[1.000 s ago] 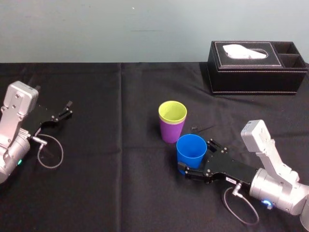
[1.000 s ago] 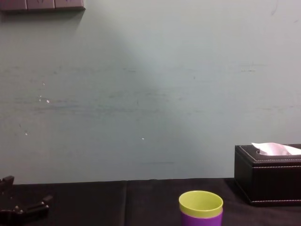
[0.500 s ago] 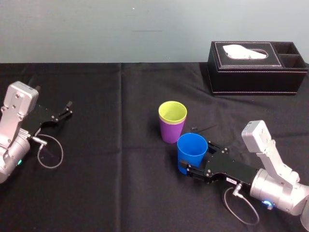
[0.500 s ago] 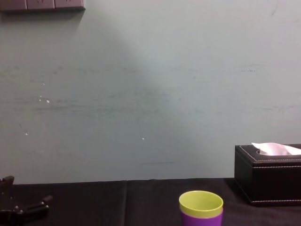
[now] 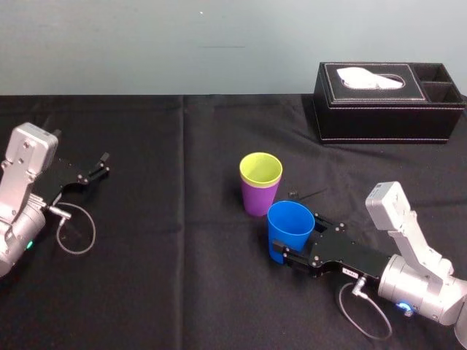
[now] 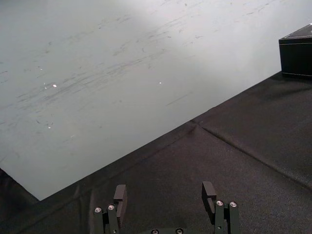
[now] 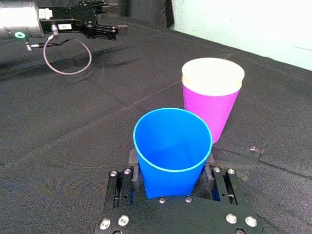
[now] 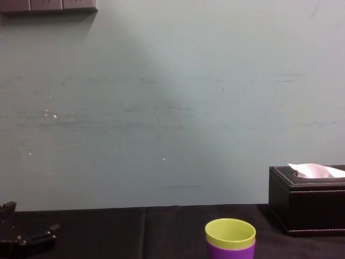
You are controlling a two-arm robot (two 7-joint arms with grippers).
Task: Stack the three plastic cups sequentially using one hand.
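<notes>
At lower right of centre in the head view, the right claw [image 5: 282, 252] is clamped on the lower wall of the blue cup [image 5: 290, 226], a jaw on each side, with the cup upright and mouth up. Just beside it, toward the middle, the yellow-green cup [image 5: 260, 169] sits nested in the purple cup [image 5: 257, 200] on the black table [image 5: 182, 277]. The left claw [image 5: 99, 167] lies parked at the left edge, jaws apart, holding nothing. The cups look light, thin-walled and slick. I'd judge a low, gentle squeeze right, since too much force could buckle the wall or let the taper slip out. A tissue box [image 5: 387, 109] stands well apart at upper right.
</notes>
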